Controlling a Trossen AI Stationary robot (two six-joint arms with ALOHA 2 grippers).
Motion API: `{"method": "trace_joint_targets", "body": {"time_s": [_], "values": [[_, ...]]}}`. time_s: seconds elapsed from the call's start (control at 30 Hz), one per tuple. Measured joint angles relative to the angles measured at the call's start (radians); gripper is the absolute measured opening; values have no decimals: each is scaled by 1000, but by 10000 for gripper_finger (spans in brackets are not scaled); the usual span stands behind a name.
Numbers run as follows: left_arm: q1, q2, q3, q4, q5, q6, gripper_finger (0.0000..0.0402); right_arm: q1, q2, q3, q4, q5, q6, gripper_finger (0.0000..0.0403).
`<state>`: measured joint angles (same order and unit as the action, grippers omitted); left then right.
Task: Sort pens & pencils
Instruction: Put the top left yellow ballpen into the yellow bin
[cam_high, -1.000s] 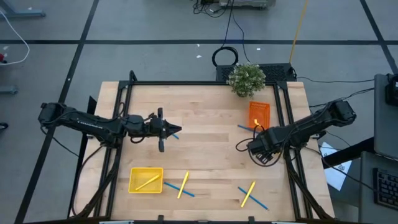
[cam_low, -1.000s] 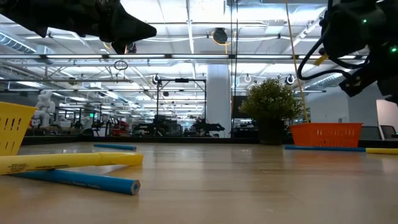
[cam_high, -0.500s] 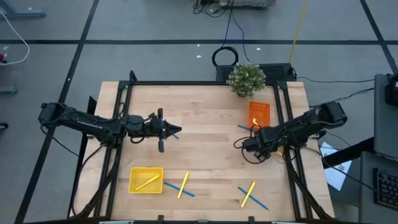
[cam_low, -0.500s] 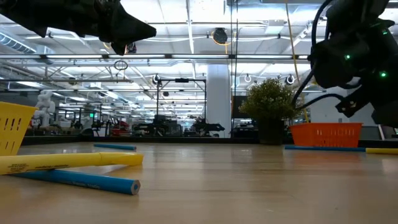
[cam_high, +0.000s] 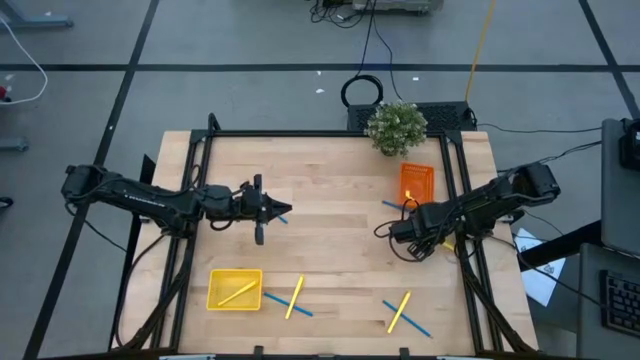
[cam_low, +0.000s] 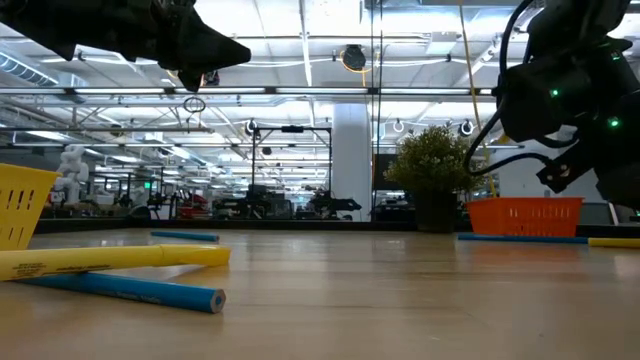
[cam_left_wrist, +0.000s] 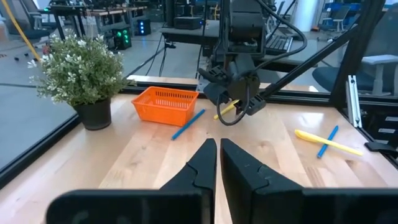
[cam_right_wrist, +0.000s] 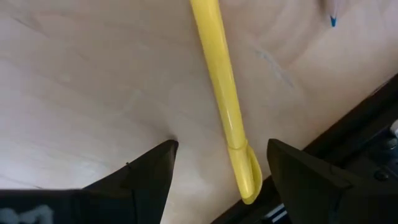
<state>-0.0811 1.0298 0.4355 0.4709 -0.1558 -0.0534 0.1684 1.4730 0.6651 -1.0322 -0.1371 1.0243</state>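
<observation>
My right gripper (cam_right_wrist: 222, 148) is open above a yellow stick (cam_right_wrist: 219, 93) that lies flat on the table. Its fingers stand on either side of the stick's capped end without touching it. The left wrist view shows this gripper (cam_left_wrist: 231, 93) over that yellow stick (cam_left_wrist: 227, 111), beside a blue stick (cam_left_wrist: 188, 124) and the orange tray (cam_left_wrist: 164, 104). My left gripper (cam_high: 283, 209) is shut and hangs high above another blue stick (cam_low: 185, 236). It holds nothing. One yellow stick lies inside the yellow tray (cam_high: 235, 289).
A yellow stick (cam_high: 295, 297) crosses a blue one (cam_high: 276, 300) near the yellow tray. A second yellow and blue pair (cam_high: 401, 312) lies near the table's near edge. A potted plant (cam_high: 396, 127) stands at the far edge behind the orange tray (cam_high: 416, 183).
My right gripper has moved a little toward the table's left and come lower over the yellow stick, turning as it went. Most of this happened in the first half second. The sticks and trays have stayed where they were.
</observation>
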Motion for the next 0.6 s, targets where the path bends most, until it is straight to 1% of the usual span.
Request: {"method": "trace_joint_targets", "body": {"time_s": [0.17,0.23,0.33,0.47,0.6], "values": [[0,0,0,0,2,-1,28,1,-46,-6,28,0,-24,249],[0,0,0,0,2,-1,28,2,-77,-6,72,0,-23,242],[0,0,0,0,2,-1,28,1,-130,-4,130,0,-22,224],[0,0,0,0,2,-2,28,2,-192,-4,257,1,-24,196],[0,0,0,0,2,-5,28,2,-208,-3,388,6,-65,174]]}}
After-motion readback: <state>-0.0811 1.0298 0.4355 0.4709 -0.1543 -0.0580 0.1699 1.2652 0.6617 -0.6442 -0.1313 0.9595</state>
